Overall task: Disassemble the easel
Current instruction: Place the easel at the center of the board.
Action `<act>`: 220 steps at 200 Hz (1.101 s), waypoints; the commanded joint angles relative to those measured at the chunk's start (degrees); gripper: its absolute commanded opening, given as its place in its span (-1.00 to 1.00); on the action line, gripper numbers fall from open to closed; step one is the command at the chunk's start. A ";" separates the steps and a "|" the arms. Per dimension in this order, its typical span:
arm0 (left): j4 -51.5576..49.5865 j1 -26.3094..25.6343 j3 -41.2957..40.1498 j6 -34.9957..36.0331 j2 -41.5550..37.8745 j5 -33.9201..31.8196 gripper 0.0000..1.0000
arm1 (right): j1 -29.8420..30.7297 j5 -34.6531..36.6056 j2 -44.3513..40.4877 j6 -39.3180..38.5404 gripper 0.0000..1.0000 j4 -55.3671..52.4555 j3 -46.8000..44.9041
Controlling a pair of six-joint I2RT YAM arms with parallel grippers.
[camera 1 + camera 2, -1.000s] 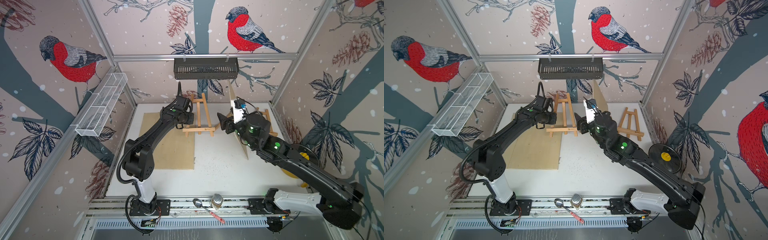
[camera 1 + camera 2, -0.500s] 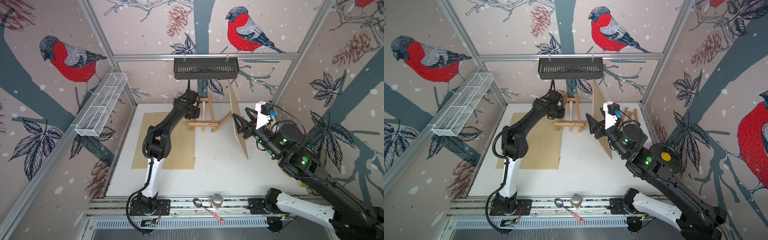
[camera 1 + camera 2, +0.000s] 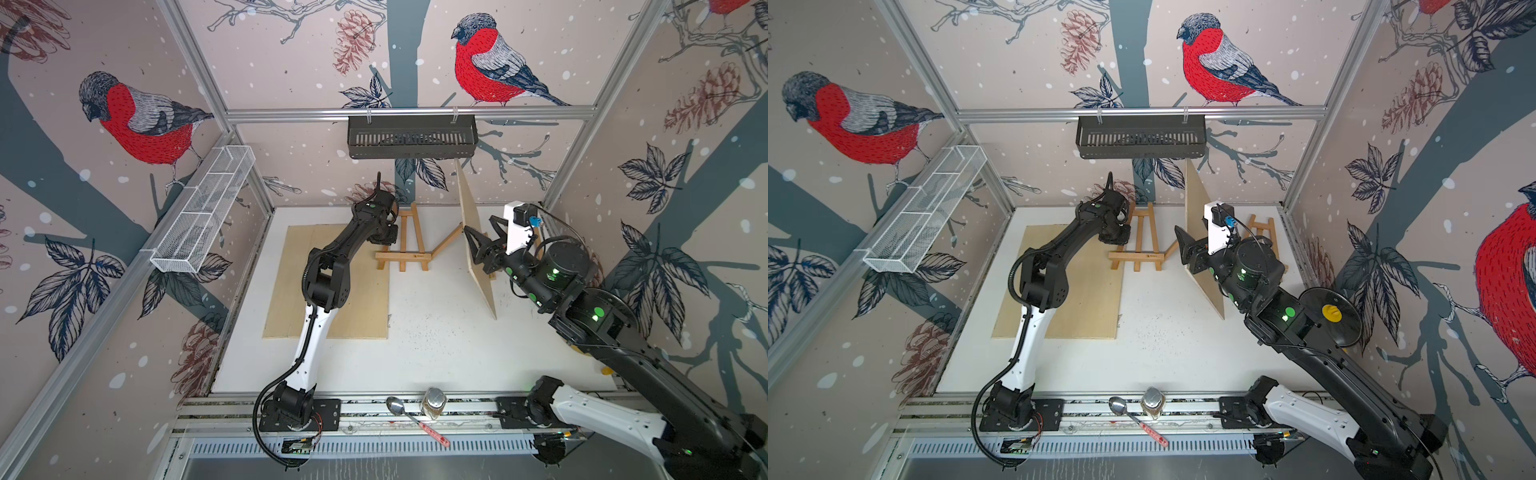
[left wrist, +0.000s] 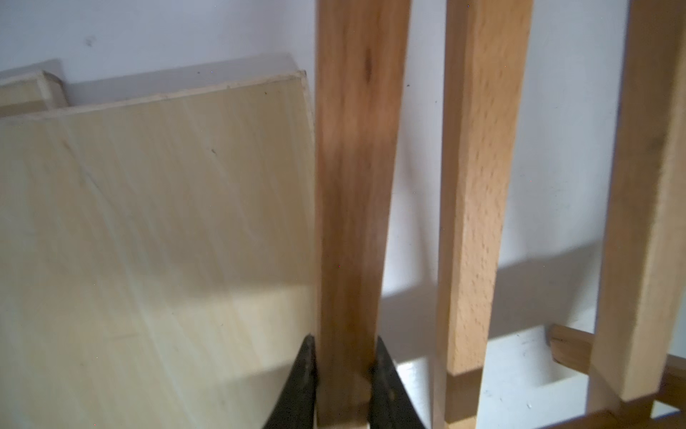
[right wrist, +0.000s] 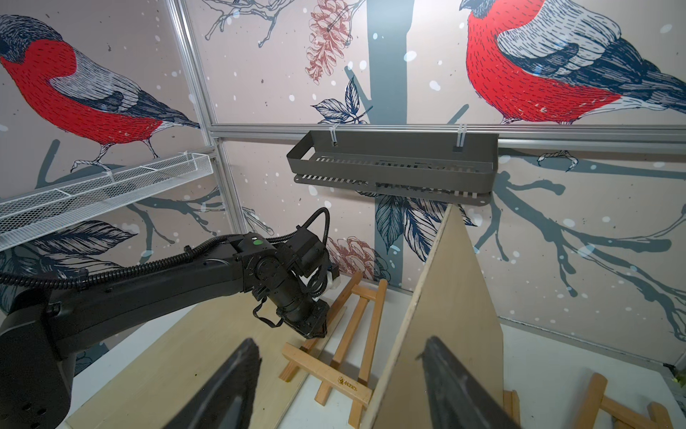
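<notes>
R arm (image 3: pixel 557 270) at board (image 5: pixel 453 297); R pincer (image 5: pixel 339 345) spread (astride edge), L pincer (image 4: pixel 343 345) pinching easel leg (image 4: pixel 352 185).

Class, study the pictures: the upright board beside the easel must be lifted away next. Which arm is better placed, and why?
Right. The right gripper is open with a finger on either side of the board, while the left gripper is shut on a leg of the easel.

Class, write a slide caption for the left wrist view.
Left gripper clamped on an easel leg beside a plywood board.
</notes>
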 commanded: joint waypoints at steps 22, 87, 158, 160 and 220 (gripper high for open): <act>2.13 0.18 0.50 0.80 1.52 4.33 -0.90 | -1.03 -0.98 0.50 0.90 0.43 1.43 -0.46; 2.43 0.10 0.12 0.45 3.00 6.65 -0.90 | -4.46 0.43 -0.63 1.79 0.42 -0.38 -0.68; 2.35 -0.35 -0.04 0.58 2.67 7.46 -0.90 | -32.73 -9.93 -1.86 7.80 0.40 -5.27 -3.50; 2.35 -0.35 -0.11 0.55 2.66 7.46 -0.90 | -34.07 -11.44 -1.67 8.10 0.40 -4.97 -3.95; 2.99 -0.61 -2.86 0.52 0.77 7.38 -0.91 | -52.61 -39.21 12.20 10.86 0.21 -1.24 -13.46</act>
